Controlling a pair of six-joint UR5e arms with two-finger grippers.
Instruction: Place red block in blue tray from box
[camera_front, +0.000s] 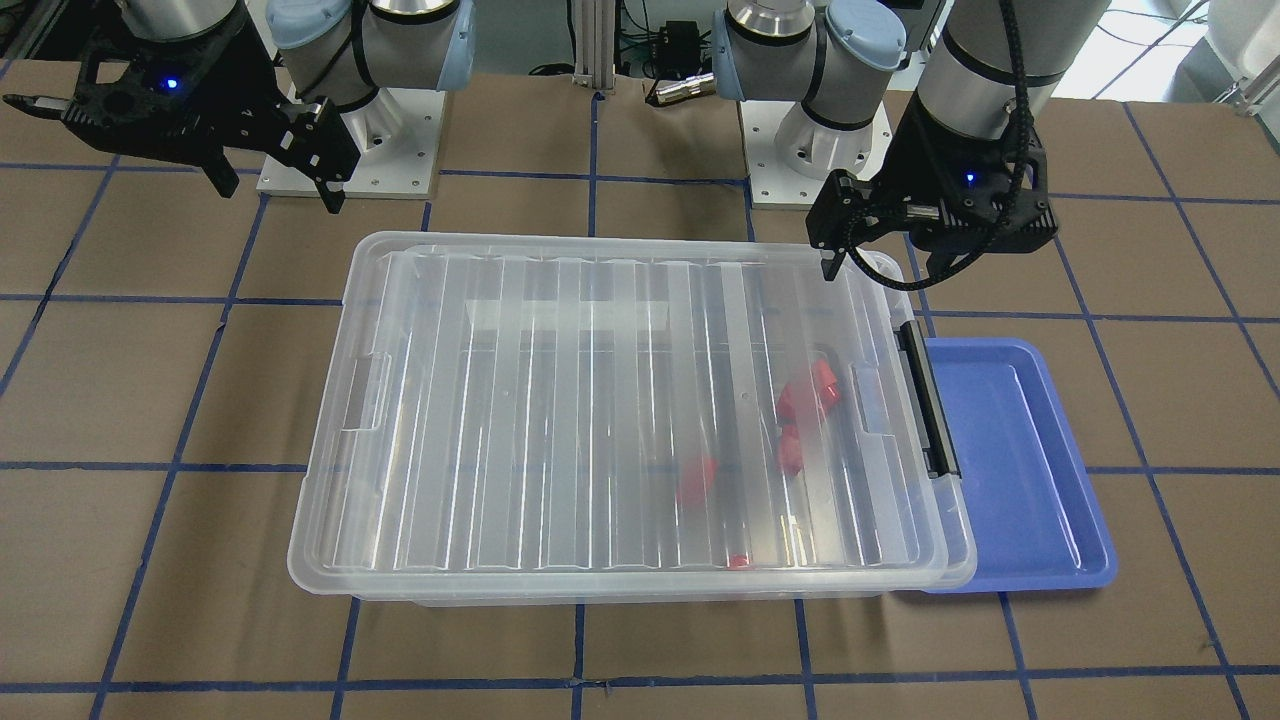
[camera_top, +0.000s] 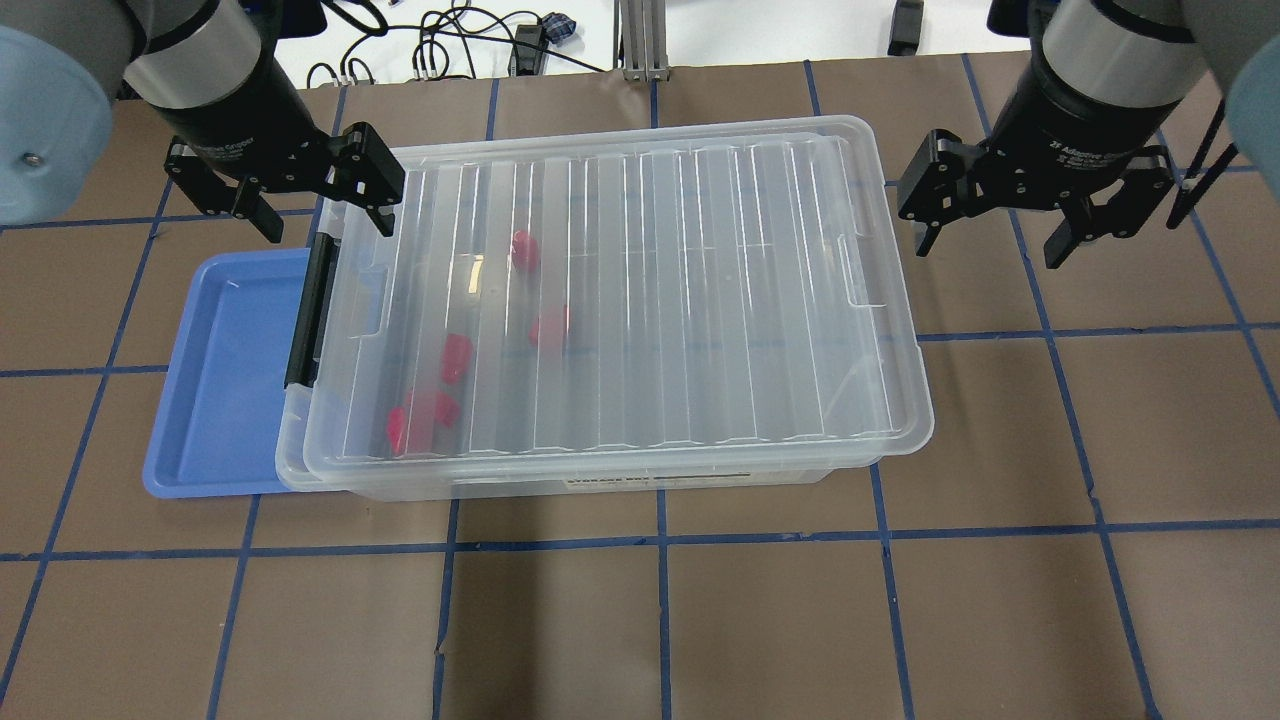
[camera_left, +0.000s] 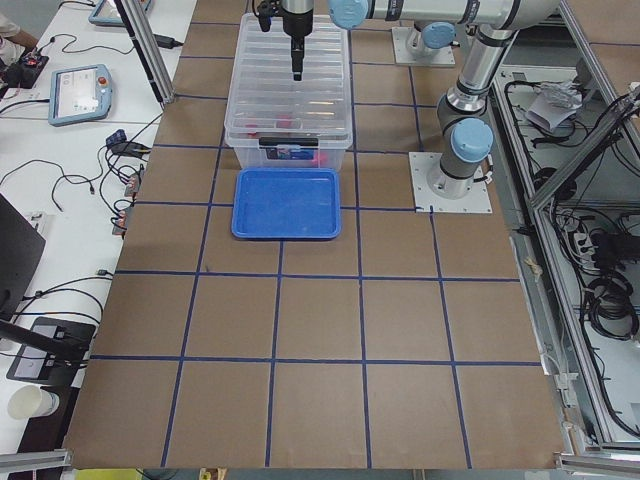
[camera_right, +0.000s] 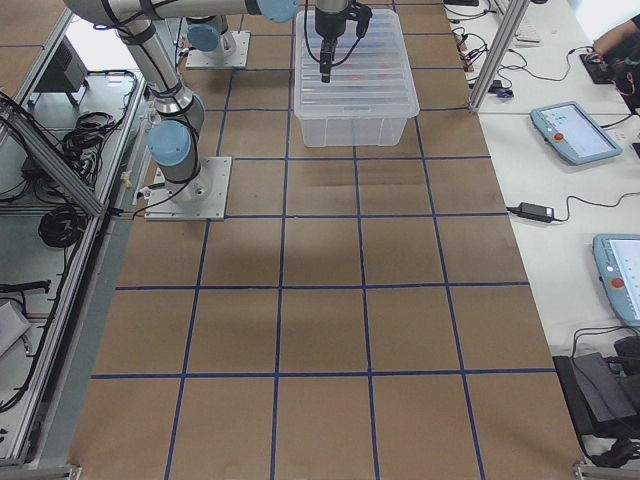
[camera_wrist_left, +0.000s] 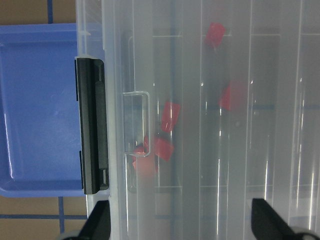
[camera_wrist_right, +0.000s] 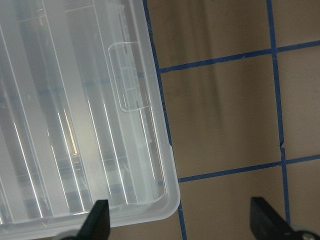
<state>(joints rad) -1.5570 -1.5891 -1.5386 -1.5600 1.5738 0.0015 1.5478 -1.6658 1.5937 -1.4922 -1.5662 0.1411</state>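
The box (camera_top: 700, 300) is a clear bin with its ribbed lid on and a black latch (camera_top: 305, 310) at its left end. Several red blocks show blurred through the lid near that end, one of them a red block (camera_top: 457, 357); they also show in the left wrist view (camera_wrist_left: 170, 116). The blue tray (camera_top: 225, 380) lies empty against the latch end. My left gripper (camera_top: 322, 215) is open and empty, above the box's far left corner by the latch. My right gripper (camera_top: 990, 245) is open and empty, above bare table just past the box's right end.
The table is brown paper with a blue tape grid (camera_top: 660, 540). Both arm bases (camera_front: 350, 150) stand on white plates behind the box. Cables (camera_top: 450, 40) lie beyond the table's far edge.
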